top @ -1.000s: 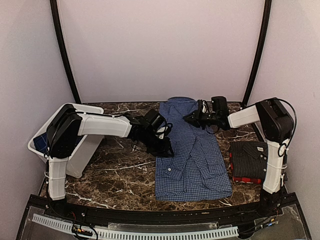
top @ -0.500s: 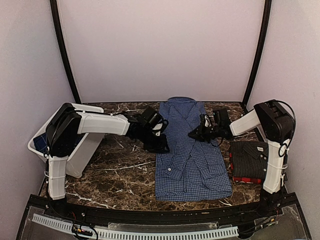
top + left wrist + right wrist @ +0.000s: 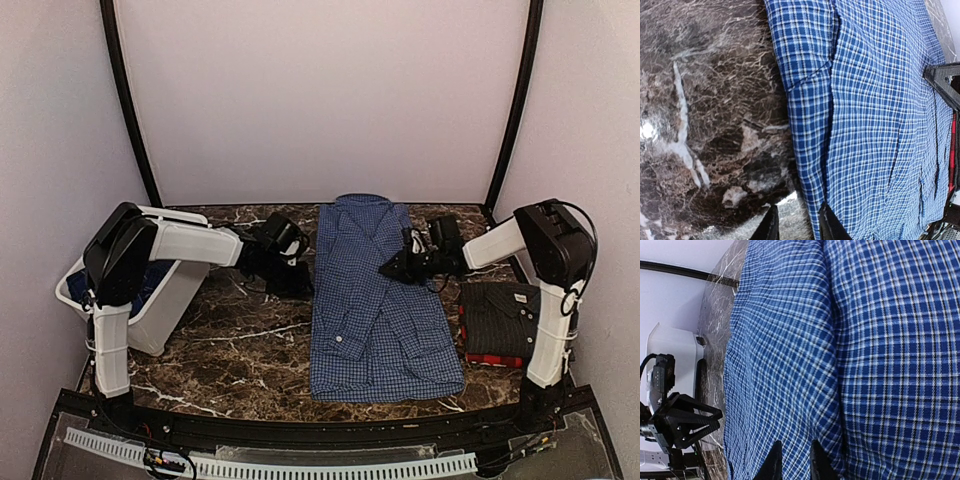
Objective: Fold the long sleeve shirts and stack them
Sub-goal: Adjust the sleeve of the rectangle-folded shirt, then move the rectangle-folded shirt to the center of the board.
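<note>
Checked shirt (image 3: 380,305) lies between bin (image 3: 163,308) and folded shirts (image 3: 497,318).

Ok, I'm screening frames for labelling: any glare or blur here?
Left wrist: glare patch on the marble table, blue check shirt sharp. Right wrist: same shirt crisp, white wall washed out. Top external: even, soft light, no strong glare.
</note>
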Available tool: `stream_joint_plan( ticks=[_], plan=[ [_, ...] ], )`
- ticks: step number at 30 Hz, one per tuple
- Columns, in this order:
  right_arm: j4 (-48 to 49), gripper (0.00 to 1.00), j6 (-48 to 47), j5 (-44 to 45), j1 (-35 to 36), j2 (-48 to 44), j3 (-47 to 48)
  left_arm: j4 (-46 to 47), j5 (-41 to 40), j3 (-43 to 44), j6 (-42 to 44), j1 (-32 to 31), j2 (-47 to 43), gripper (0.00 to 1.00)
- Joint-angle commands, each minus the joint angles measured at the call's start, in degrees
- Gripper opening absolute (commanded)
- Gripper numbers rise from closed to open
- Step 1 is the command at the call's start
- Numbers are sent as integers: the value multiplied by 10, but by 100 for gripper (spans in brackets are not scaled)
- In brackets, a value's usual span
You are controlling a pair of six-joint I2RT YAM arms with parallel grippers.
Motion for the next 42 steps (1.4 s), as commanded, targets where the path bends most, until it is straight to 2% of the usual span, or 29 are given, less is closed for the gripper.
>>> stream_joint_plan(
  ticks=[1,12,17,21,25,29,35,42],
  plan=[
    [-26,19,-29,12,-2,-52,18,26,8,10,15,0,-4,27],
    [-91,31,-77,79,3,-210,7,18,8,55,6,0,37,27],
    [-104,33,-94,119,6,-291,-7,5,-7,63,-1,-1,51,24],
    [-104,34,-100,152,14,-344,-19,15,16,60,-8,-1,57,22],
    [-98,36,-110,190,29,-394,-27,22,26,60,-16,-1,63,14],
    [-97,41,-121,219,48,-425,-30,18,22,61,-23,0,64,1],
    [-113,49,-134,233,68,-439,-23,-9,-15,50,-25,9,52,0],
    [-118,60,-142,254,88,-435,-18,-8,-30,-19,-13,34,0,0]
  ],
)
